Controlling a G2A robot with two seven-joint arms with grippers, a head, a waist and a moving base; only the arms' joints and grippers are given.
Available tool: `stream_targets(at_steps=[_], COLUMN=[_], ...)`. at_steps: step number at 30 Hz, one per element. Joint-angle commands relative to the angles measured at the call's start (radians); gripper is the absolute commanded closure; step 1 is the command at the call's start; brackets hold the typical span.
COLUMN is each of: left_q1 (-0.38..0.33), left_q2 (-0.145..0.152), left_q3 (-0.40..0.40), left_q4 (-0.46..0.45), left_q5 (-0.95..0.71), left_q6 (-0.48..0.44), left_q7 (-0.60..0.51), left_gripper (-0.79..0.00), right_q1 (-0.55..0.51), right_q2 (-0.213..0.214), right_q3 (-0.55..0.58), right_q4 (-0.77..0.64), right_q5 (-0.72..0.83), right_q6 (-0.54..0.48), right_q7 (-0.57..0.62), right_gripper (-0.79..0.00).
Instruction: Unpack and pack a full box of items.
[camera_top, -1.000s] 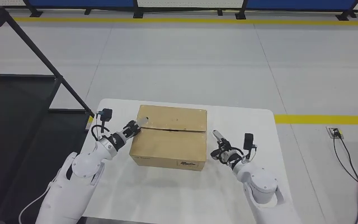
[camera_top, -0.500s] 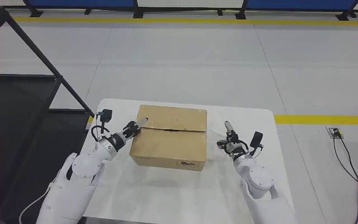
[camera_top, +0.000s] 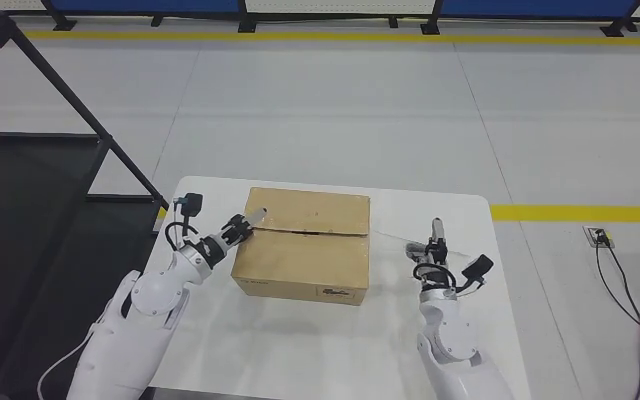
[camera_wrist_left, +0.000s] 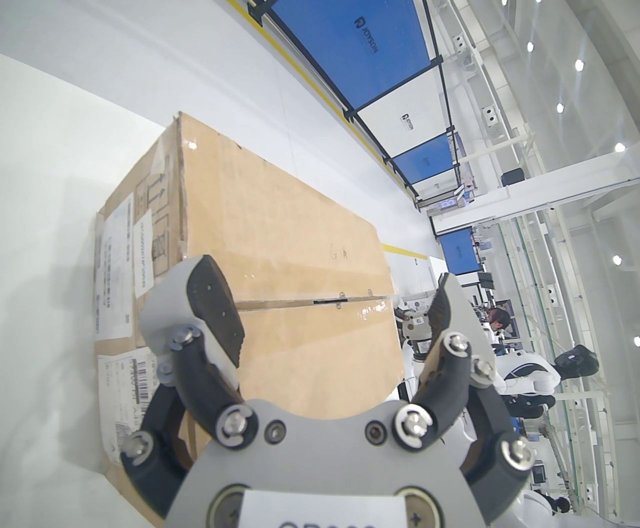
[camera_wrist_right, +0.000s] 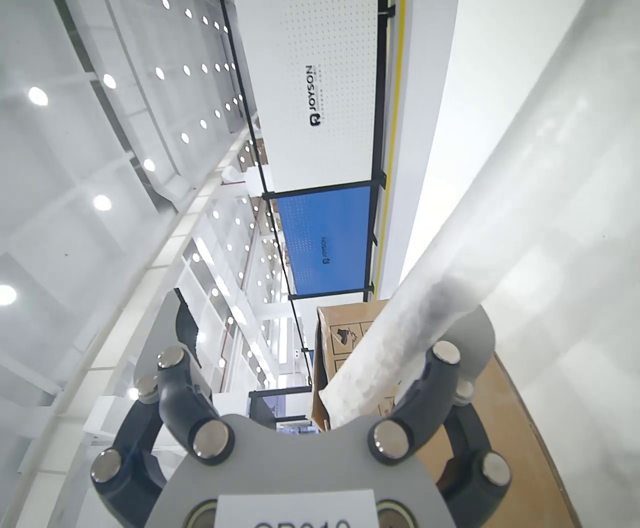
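The cardboard box (camera_top: 303, 245) sits closed mid-frame on the counter (camera_top: 300, 335). Left jaws gape wide at its seam's (camera_top: 305, 232) left end; right jaws, lower right, spread wide and empty. Stiff, probably heavy; I'd pry along that seam.

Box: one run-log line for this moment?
box: closed, on table | left end effector: open, at box's top seam | right end effector: open, apart from box

Box (camera_top: 303, 262) blocks middle of table (camera_top: 290, 345). Flaps shut, only thin seam (camera_wrist_left: 310, 301) between them, too narrow for me. My left fingers (camera_wrist_left: 216, 300) spread at seam's end, box edge right ahead. My right fingers (camera_top: 436, 232) spread, apart from box; clear film strip between. Bare table along near edge.
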Motion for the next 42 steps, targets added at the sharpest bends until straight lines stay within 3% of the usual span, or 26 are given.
stream_targets(at_steps=[1, 6, 14, 24, 36, 42], left_q1=[-0.003, -0.009, -0.008, 0.004, 0.015, 0.029], left_q2=[-0.002, -0.005, -0.007, -0.008, -0.010, -0.010], left_q3=[0.003, 0.006, -0.002, -0.021, -0.029, -0.042], left_q4=[0.002, 0.010, 0.017, 0.006, -0.005, -0.016], left_q5=[0.004, 0.006, 0.000, -0.008, -0.007, -0.010], left_q6=[0.000, -0.002, -0.007, -0.010, -0.012, -0.017], left_q7=[0.000, -0.003, -0.002, -0.005, -0.011, -0.012], left_gripper=[-0.785, -0.785, -0.785, -0.785, -0.785, -0.785], right_q1=[0.006, 0.033, 0.055, 0.017, -0.049, -0.041], right_q2=[-0.005, -0.015, -0.024, -0.035, -0.034, -0.041], right_q3=[-0.001, -0.004, -0.017, -0.043, -0.044, -0.077], right_q4=[0.021, 0.051, -0.027, -0.199, -0.346, -0.383], right_q5=[0.011, 0.019, -0.039, -0.218, -0.264, -0.331], right_q6=[-0.052, -0.102, -0.029, 0.037, 0.189, 0.234], right_q7=[-0.022, -0.045, -0.075, -0.204, -0.098, -0.109], right_gripper=[-0.785, -0.785, -0.785, -0.785, -0.785, -0.785])
